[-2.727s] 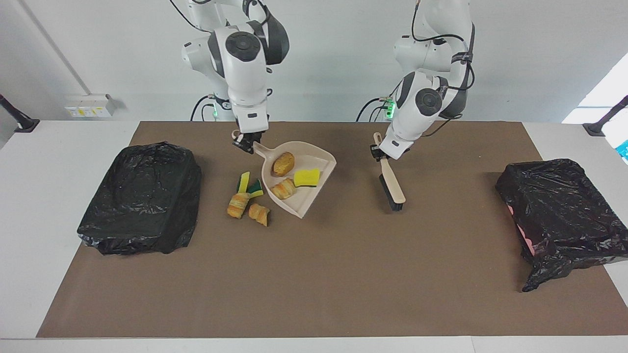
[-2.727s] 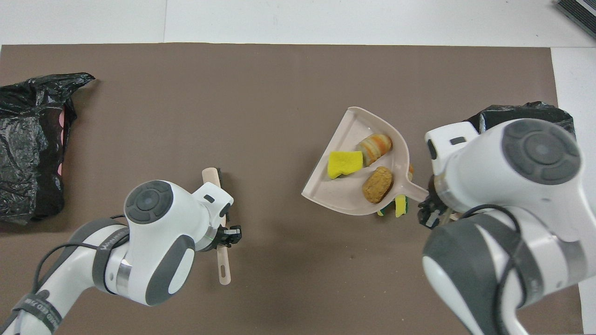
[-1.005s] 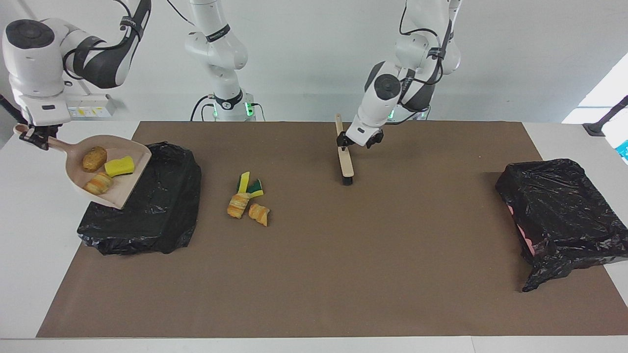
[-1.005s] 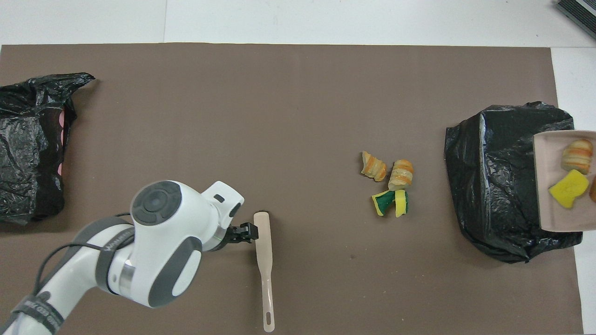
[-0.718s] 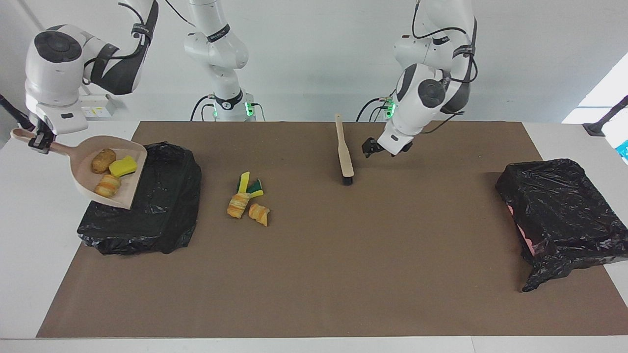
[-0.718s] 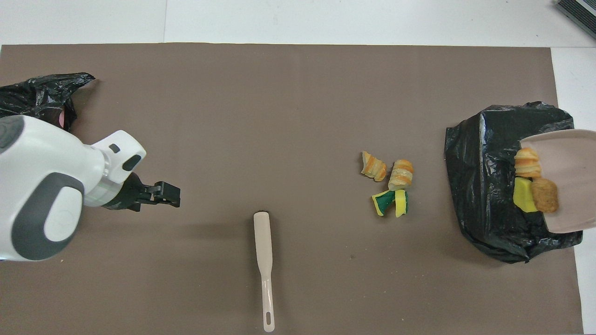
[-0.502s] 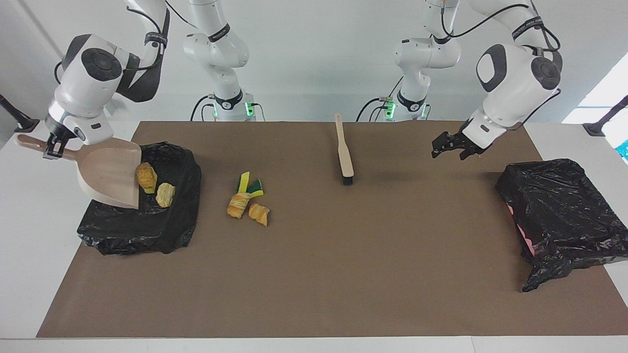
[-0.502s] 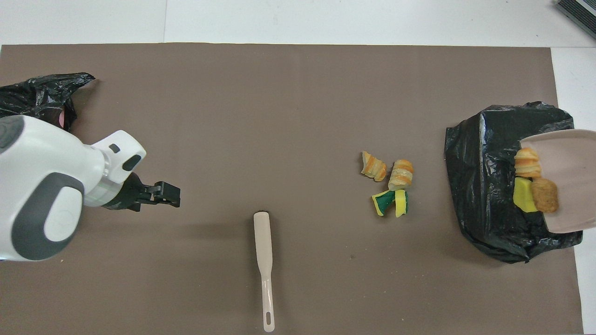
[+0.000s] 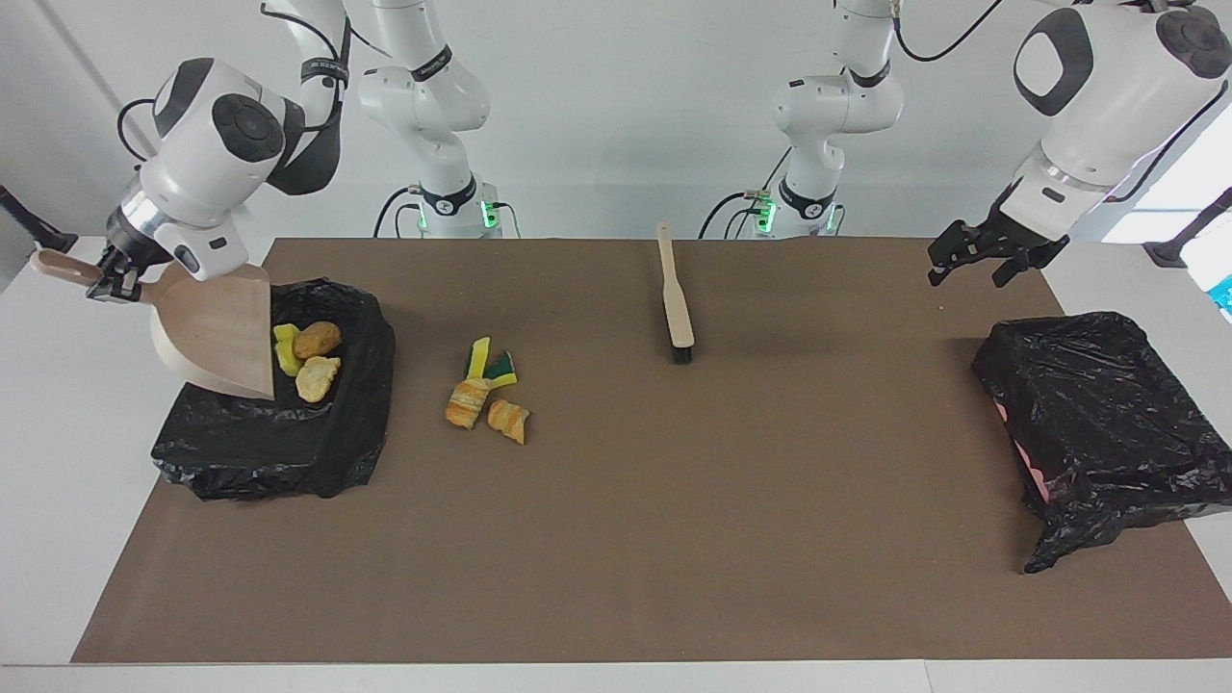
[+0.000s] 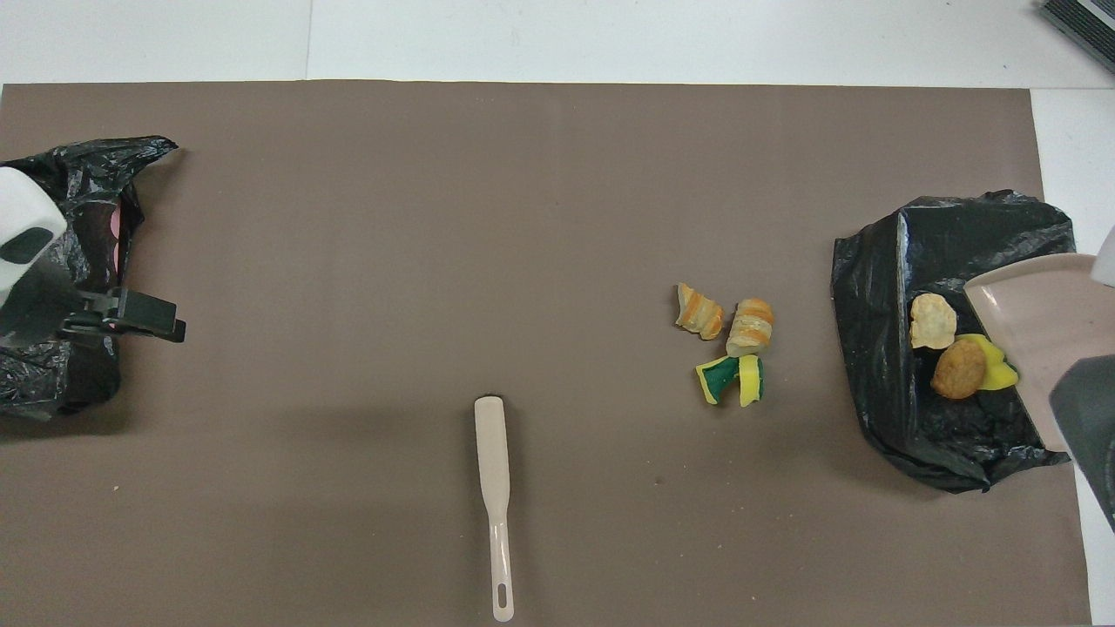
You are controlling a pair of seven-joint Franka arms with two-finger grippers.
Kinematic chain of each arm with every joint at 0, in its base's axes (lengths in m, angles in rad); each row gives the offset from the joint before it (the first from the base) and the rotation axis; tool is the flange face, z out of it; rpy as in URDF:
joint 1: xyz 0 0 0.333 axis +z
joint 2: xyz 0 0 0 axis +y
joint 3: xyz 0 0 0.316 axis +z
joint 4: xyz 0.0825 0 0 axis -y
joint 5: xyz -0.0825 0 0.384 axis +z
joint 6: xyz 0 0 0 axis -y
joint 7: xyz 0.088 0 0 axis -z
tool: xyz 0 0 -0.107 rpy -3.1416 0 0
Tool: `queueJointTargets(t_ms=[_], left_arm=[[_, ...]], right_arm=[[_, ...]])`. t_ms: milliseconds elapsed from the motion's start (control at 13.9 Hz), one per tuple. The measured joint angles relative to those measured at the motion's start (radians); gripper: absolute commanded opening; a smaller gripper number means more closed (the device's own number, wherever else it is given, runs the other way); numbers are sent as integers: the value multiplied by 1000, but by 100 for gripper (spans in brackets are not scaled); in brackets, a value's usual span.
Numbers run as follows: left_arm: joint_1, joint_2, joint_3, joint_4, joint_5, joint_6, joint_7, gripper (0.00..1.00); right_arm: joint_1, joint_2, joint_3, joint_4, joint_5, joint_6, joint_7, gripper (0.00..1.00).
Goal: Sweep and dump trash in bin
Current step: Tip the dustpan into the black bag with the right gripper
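**No readable text in either view**

No lettering, label, brand, number or sign can be read on anything shown. A small white wall box (image 9: 176, 208) with yellow stickers hangs near the right arm's end, but its markings are too small to read.

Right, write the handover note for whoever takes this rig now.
Right gripper: shut on the dustpan handle, pan tipped over the bin at its end.
Left gripper: open, holding nothing, raised near the other bin.
Done: three pieces dumped in the bin.
Left: pile on the mat; brush lies nearer the robots, ungripped. Bring the pan back, regrasp the brush, sweep, dump.
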Motion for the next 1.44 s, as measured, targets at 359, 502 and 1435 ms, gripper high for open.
queueJointTargets(t_ms=[359, 502, 1435], left_arm=[[0, 16, -8, 27, 6, -1, -10, 100], [0, 17, -7, 27, 7, -2, -11, 100], [1, 18, -8, 27, 7, -4, -15, 100]], right_arm=[[3, -85, 89, 54, 92, -211, 68, 0], [4, -92, 122, 85, 171, -275, 164, 0], [200, -45, 281, 84, 760, -387, 1497, 0]])
